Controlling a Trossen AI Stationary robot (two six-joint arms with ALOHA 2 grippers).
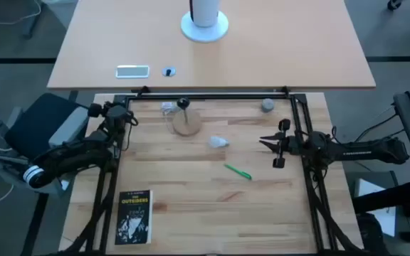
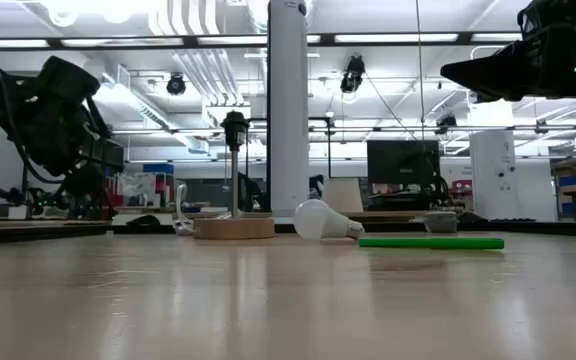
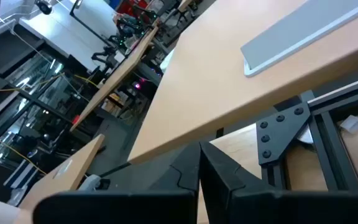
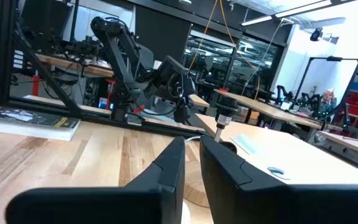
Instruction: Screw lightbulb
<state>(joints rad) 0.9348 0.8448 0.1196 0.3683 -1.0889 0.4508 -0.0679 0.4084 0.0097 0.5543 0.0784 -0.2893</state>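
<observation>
The lightbulb [image 1: 218, 142] lies on the wooden tabletop [image 1: 191, 199], well ahead of the empty, slightly parted right tool [image 1: 264, 143]; left tool [image 1: 131, 118] closed, empty.

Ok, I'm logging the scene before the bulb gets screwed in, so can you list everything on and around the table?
White frosted lightbulb: one, lying on its side mid-table.
Round wooden lamp base with black socket post: one, left of the bulb, toward the far edge.
Green pen: one, near side of the bulb.
Small grey cylinder: one, far right corner.
White cord: one, by the far rail, beside the wooden base.
Black paperback book: one, near left.
White cylinder on round base: one, on the desk beyond.
Left gripper: shut, far left corner, empty.
Right gripper: fingers apart slightly, right of the bulb, empty.
</observation>
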